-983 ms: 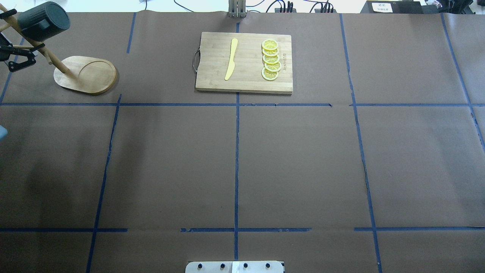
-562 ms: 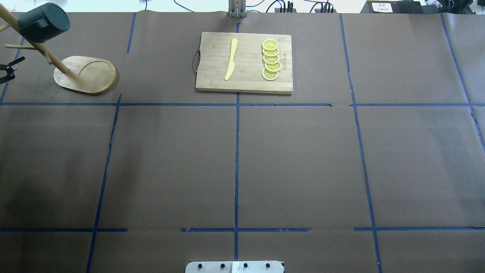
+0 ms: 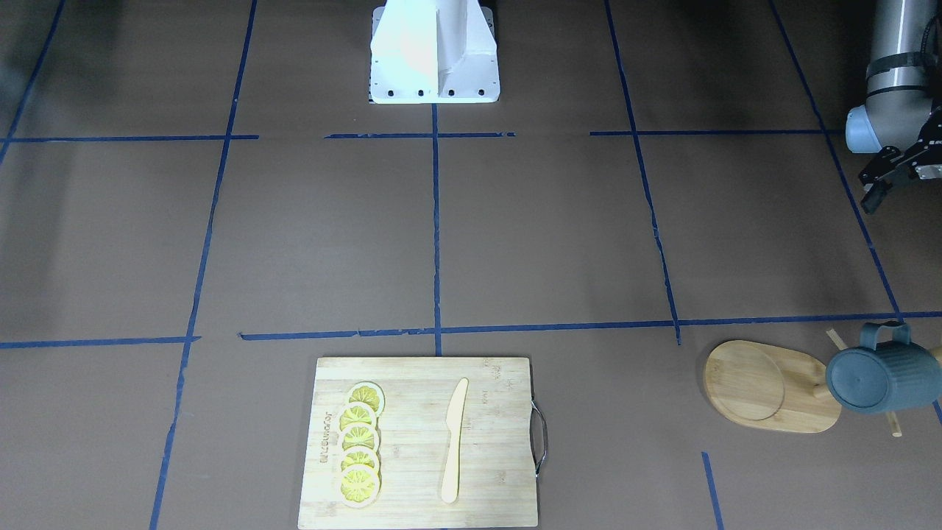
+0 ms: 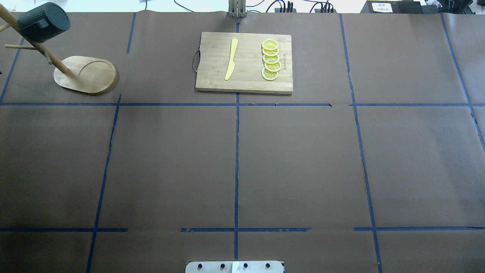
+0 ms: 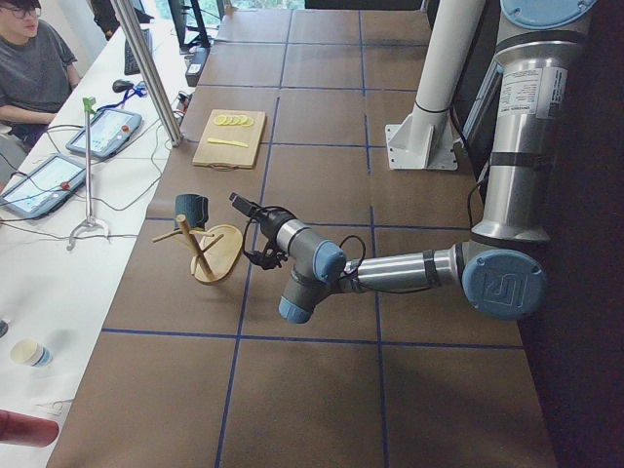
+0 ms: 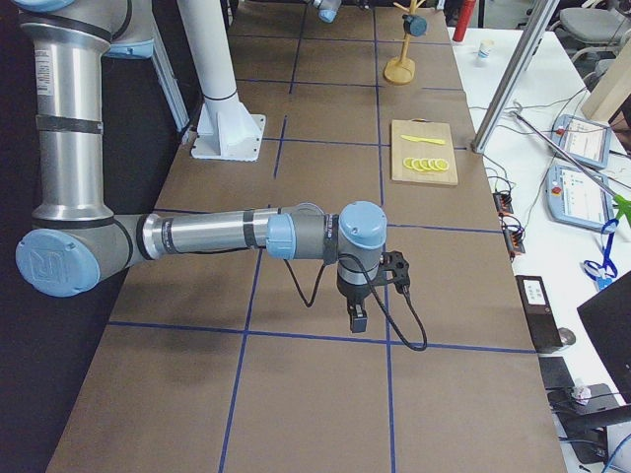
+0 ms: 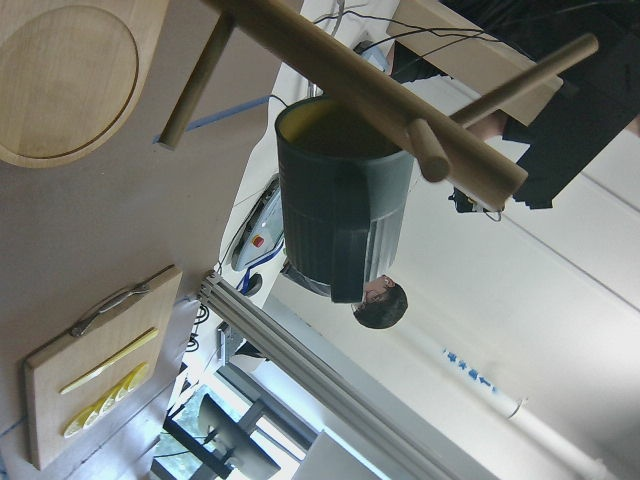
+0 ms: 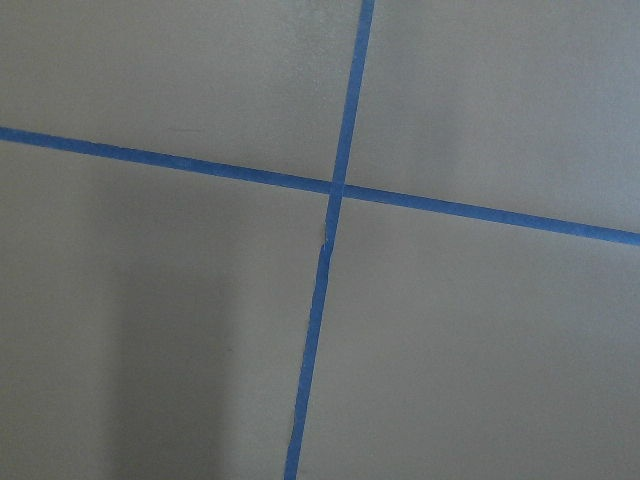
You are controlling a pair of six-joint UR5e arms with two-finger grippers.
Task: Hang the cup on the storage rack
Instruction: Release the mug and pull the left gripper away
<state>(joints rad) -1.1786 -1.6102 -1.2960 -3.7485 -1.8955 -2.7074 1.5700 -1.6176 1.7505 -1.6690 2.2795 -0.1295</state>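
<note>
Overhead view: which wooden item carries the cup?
The storage rack at far left; the cup hangs on it. The cutting board holds only a knife and lemon slices.

Even, soft light leaves the table paper [image 4: 303, 151] clear and sharp in the overhead view, with a faint dim patch at 8 o'clock. The left wrist view is backlit: glare whitens 4 o'clock and the cup [image 7: 340, 200] reads dark. The right wrist view is soft, shadowed at 8 o'clock.

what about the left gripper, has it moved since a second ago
Yes. The left gripper has slid off the overhead view's left edge, away from the storage rack, which stayed put.
</note>
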